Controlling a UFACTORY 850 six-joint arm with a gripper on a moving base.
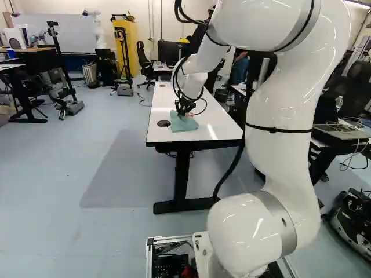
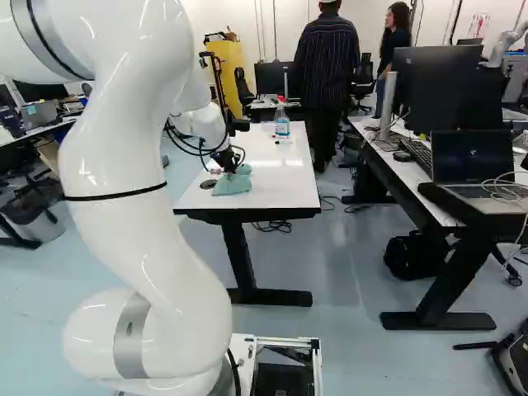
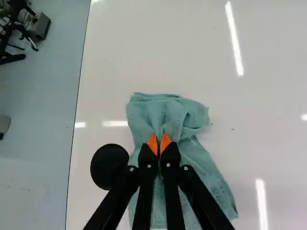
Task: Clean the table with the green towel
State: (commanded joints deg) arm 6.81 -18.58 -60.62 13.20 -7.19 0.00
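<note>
The green towel lies crumpled on the near part of the white table. Over it, in the left base view, is my gripper, pointing down. From the wrist, the gripper has its orange fingertips nearly together, pinching the cloth of the green towel. Folds bunch up ahead of the tips, while the rest spreads flat beneath the fingers and to one side. A few tiny dark specks dot the tabletop beside the towel.
A round black disc is set in the tabletop beside the towel. A spray bottle stands toward the table's far end. Desks with a laptop and monitors stand to the right. Another robot is far back.
</note>
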